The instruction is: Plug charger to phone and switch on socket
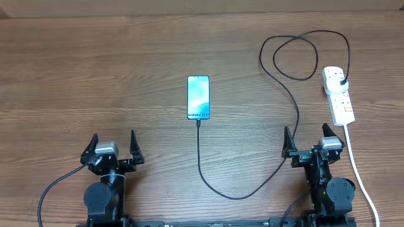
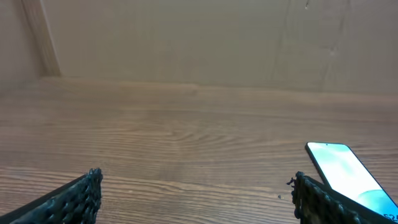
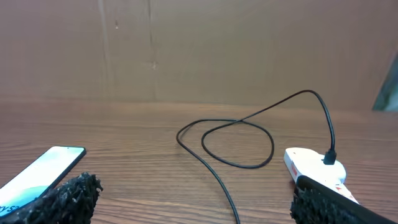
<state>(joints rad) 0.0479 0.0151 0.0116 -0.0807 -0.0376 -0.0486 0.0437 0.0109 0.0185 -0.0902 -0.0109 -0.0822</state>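
Observation:
The phone (image 1: 198,97) lies flat mid-table with its screen lit; it also shows at the right edge of the left wrist view (image 2: 345,171) and at the left of the right wrist view (image 3: 37,177). The charger (image 1: 278,165), a thin black cable, runs from the phone's near end, curves toward me, climbs right and loops (image 3: 239,140). Its black plug (image 1: 341,81) sits in the white socket (image 1: 338,96), also seen in the right wrist view (image 3: 311,163). My left gripper (image 1: 113,136) and right gripper (image 1: 306,131) rest open near the front edge, holding nothing.
A thick white cord (image 1: 361,173) leaves the socket's near end and passes right of my right arm to the front edge. A plain brown wall stands behind the wooden table (image 1: 95,75).

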